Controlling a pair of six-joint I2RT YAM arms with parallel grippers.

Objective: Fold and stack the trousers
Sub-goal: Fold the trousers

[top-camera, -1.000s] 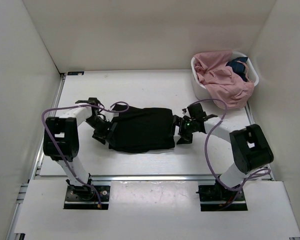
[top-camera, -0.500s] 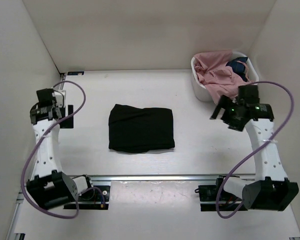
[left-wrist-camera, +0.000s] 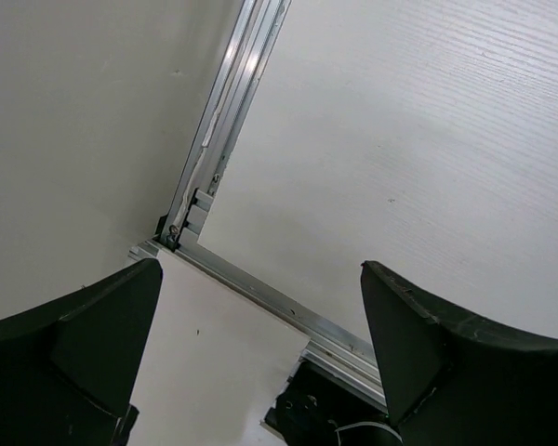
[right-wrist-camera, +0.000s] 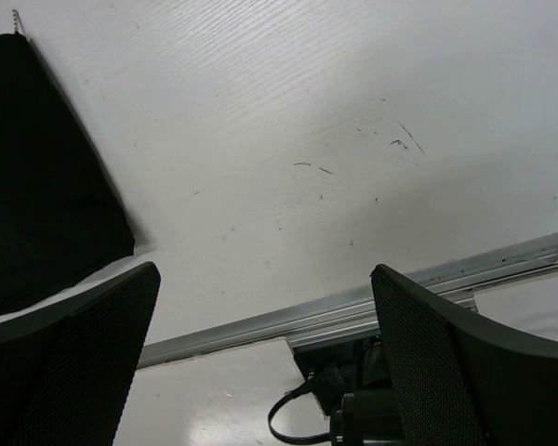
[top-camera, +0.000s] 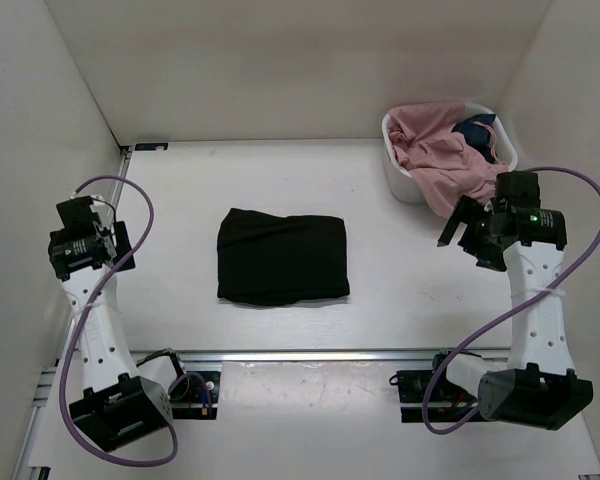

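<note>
L gripper (top-camera: 118, 247) & R gripper (top-camera: 459, 222) swung further out to sides, jaws apart, empty, folded black trousers (top-camera: 283, 258) unmoved

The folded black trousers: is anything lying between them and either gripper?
Nothing visible. Only bare table lies between the trousers and the left gripper or the right gripper; the laundry basket sits beyond the right gripper.

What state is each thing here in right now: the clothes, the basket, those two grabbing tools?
Black trousers: folded, lying flat.
Basket: upright, heaped full.
Pink garment: crumpled, spilling over the basket's rim.
Left tool: open, empty.
Right tool: open, empty.
</note>
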